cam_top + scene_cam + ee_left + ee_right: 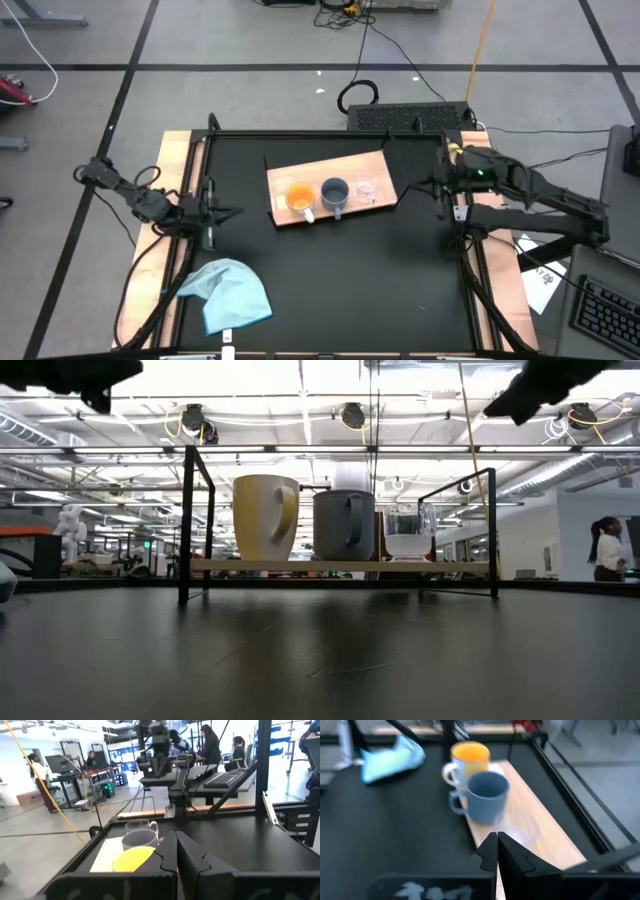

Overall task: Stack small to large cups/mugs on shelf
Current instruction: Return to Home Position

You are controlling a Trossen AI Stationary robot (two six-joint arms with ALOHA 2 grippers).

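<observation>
Three cups stand in a row on the wooden shelf (330,165) in the middle of the table: the orange cup (299,197) with a white handle, the grey-blue cup (335,192) and the clear cup (366,189). In the low view the orange cup (265,517), the grey-blue cup (345,525) and the clear cup (407,532) rest upright on their bases. My left gripper (232,212) hovers left of the shelf, shut and empty (176,852). My right gripper (428,186) hovers right of the shelf, shut and empty (497,851), pointing toward the clear cup (520,830).
A light blue cloth (228,295) lies crumpled near the table's front left. Black frame posts (187,525) stand at the shelf's ends. Wooden side rails (175,160) border the black tabletop. A keyboard (410,117) sits beyond the right edge.
</observation>
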